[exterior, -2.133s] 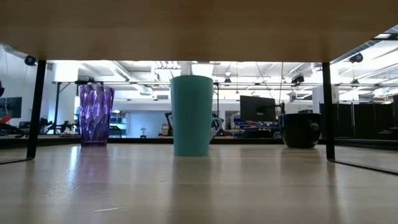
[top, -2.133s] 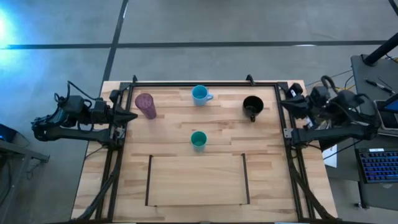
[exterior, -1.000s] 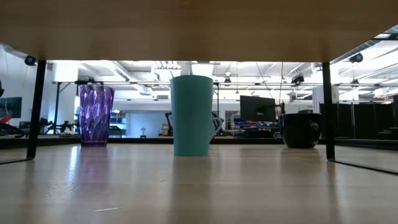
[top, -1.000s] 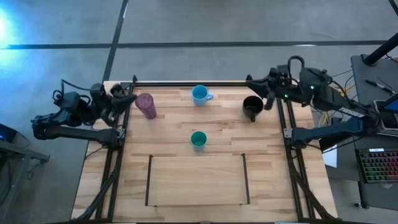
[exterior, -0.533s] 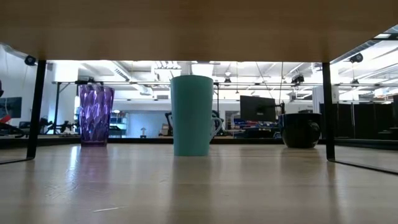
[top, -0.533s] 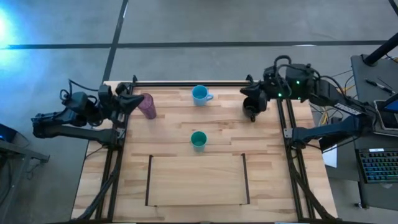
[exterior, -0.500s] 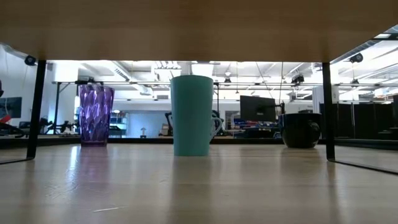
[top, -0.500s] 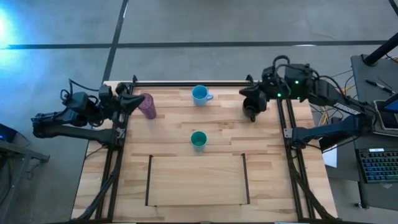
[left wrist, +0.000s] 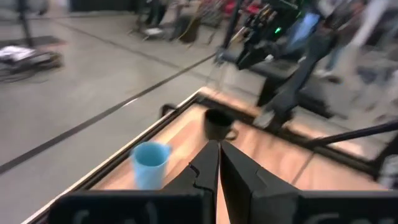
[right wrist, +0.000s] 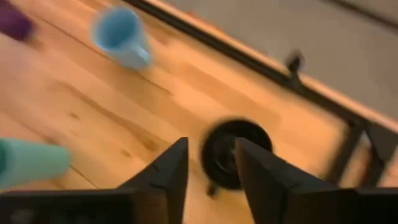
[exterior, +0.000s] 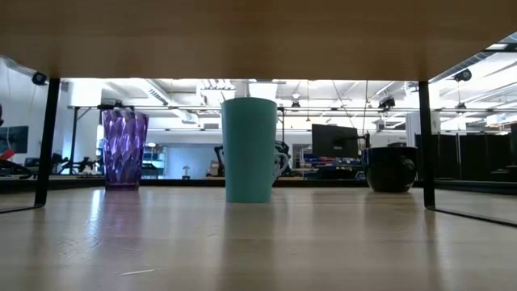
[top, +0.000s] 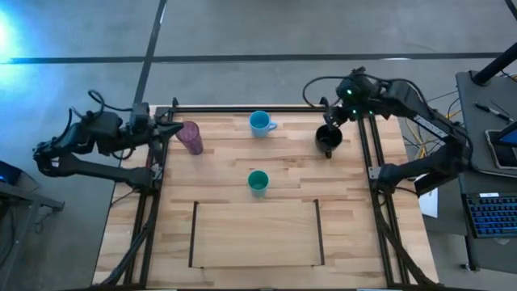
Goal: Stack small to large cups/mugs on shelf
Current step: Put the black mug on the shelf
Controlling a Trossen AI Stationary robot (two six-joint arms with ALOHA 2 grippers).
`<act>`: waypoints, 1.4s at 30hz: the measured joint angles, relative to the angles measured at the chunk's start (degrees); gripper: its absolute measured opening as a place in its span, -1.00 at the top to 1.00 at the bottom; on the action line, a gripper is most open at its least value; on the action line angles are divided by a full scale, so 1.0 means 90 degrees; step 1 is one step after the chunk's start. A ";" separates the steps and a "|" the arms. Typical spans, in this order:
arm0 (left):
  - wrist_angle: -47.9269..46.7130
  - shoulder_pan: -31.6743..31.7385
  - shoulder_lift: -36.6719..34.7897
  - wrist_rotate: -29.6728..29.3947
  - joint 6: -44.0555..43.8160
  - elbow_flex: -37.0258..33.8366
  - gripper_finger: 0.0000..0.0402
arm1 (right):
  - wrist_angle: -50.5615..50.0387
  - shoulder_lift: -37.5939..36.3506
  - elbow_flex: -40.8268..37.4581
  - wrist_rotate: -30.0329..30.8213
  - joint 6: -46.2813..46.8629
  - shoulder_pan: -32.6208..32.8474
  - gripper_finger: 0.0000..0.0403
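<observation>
We see a light wooden worktop (top: 266, 174) inside a black frame (top: 258, 108), set on a grey concrete floor (top: 258, 32); the low view looks past it into a bright workshop with monitors.

We count four vessels, one of each kind, and two arms. The left gripper (top: 171, 131) hovers at the worktop's edge, its fingers pressed together, tips just beside the purple tumbler (top: 191, 137). Farther out from it stands the blue mug (top: 259, 123), near the back rail. The green cup (top: 258, 182) stands nearer the middle, between both grippers and well apart from each. The right gripper (top: 329, 123) hangs over the black mug (top: 327, 139); in its wrist view the fingers (right wrist: 168, 171) are spread with the mug between and below them. The shelf (top: 257, 234), a rectangle outlined by dark lines, lies beyond the green cup from both grippers.
</observation>
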 joint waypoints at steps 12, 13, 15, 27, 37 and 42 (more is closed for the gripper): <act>-0.0556 0.0019 0.0183 -0.0222 -0.0655 0.0030 1.00 | -0.0164 0.0688 -0.1512 -0.1121 -0.0207 -0.2027 -0.01; -0.0605 0.0033 0.0181 -0.0240 -0.0699 0.0021 1.00 | -0.0128 0.0700 -0.1595 -0.1164 -0.0306 -0.2036 -0.01; -0.0598 0.0049 0.0183 -0.0301 -0.0812 0.0005 1.00 | -0.0007 0.0723 -0.1730 -0.1167 -0.0564 -0.2031 -0.01; -0.0458 0.0324 0.0474 -0.0780 -0.1157 -0.0066 1.00 | 0.1579 0.1109 -0.2904 -0.0977 -0.0840 -0.2090 -0.01; -0.0424 0.0420 0.0819 -0.0780 -0.1159 -0.0066 1.00 | 0.2204 0.1149 -0.3590 -0.0956 -0.0705 -0.2408 -0.01; -0.0326 0.0420 0.0941 -0.0771 -0.1154 -0.0078 1.00 | 0.2454 0.1149 -0.3783 -0.0996 -0.0457 -0.2393 0.03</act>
